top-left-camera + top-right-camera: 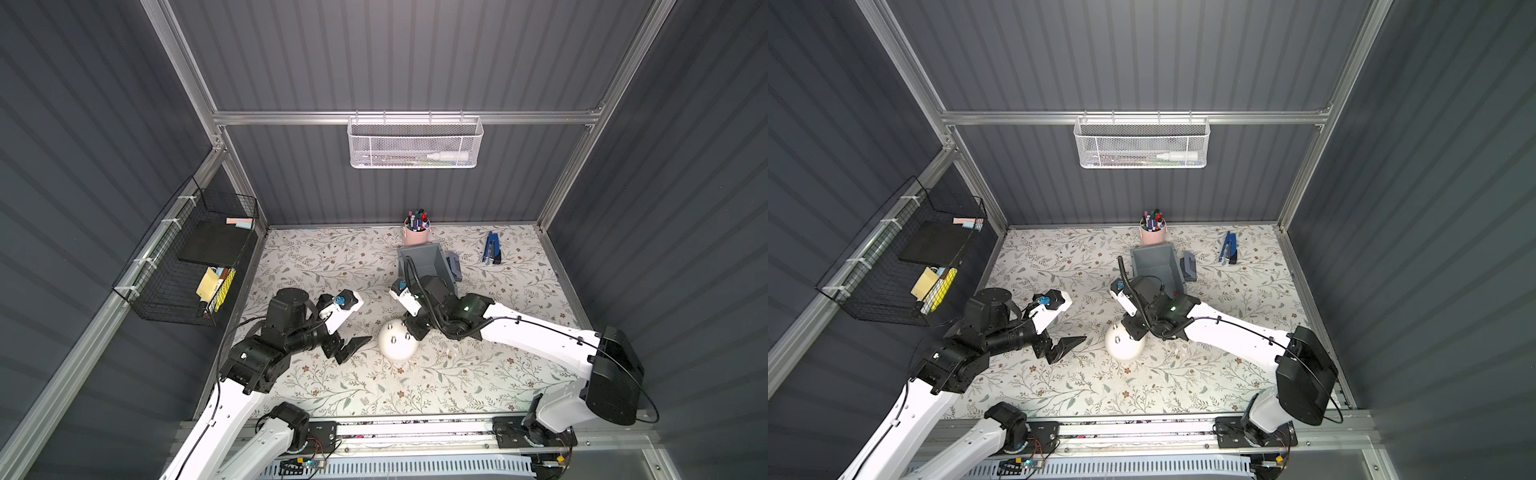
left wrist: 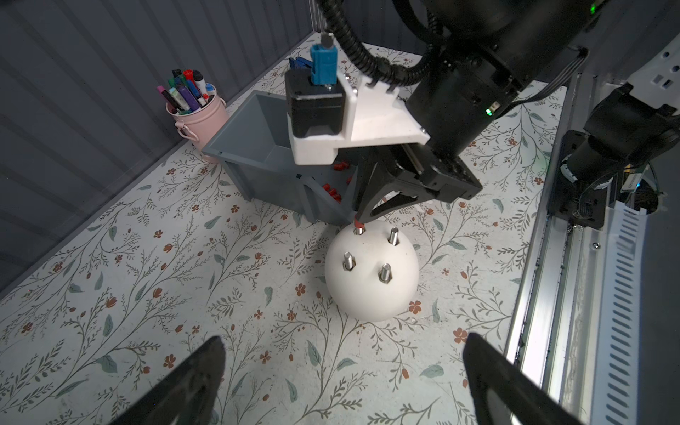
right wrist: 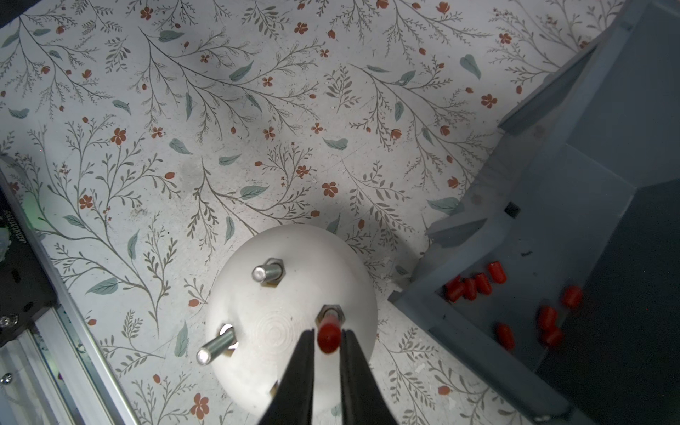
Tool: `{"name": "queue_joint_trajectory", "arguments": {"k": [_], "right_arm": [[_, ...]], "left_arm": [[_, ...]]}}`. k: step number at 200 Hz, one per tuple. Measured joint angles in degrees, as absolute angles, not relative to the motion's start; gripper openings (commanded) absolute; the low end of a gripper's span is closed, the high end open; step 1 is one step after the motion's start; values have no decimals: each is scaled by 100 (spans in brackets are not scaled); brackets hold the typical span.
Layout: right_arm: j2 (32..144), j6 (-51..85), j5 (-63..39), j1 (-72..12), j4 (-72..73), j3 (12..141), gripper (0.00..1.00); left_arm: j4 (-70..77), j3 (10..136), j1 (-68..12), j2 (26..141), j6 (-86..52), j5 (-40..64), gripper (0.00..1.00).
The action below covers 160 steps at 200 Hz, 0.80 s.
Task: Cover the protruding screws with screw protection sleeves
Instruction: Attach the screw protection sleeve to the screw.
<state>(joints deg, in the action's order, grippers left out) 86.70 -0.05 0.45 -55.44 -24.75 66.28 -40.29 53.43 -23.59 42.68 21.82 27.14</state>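
Right pincer (image 3: 327, 334) is hanging over the dome (image 2: 371, 279), tips flanking a red sleeve (image 3: 328, 338) that is sitting on one screw (image 3: 331, 312). Tips are standing narrowly apart, right at the sleeve's sides. I cannot tell whether they are pinching it or just clear of it. The pincer is lining up along the screw's axis, which I'm reading as the way to push the sleeve down without cocking it. Some metal is showing under the red, so I'm judging it not fully seated.

Three other screws (image 2: 385, 273) are standing bare, splaying outward from the dome. Each will be needing its own approach angle.

Left pincer (image 1: 353, 348) is hovering spread wide and empty, near the dome's side but not touching. I'm guessing it is parked close to brace the dome if it rocks.

Bin (image 2: 257, 162) is sitting just beside the dome on the counter (image 2: 147, 257), with spare sleeves (image 3: 474, 285) lying loose at its open front, keeping the fetch short.
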Motion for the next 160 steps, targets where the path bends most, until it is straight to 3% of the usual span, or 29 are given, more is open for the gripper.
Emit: {"name": "queue_joint_trajectory", "arguments": {"k": [31,68,160], "right_arm": [[8656,10,36,-5544,-2491,6630,26],[8364,126,93,-5511,-2423,6626,4],[8604,283,-233,-5433,-2215,6392,4]], "left_arm": [[-4029,5345,-2359,4268,2182,2716,99],[-4032,5345,-2359,4274,2185,2714,99],[-4032,5345,-2359,4416,2185,2716,99]]}}
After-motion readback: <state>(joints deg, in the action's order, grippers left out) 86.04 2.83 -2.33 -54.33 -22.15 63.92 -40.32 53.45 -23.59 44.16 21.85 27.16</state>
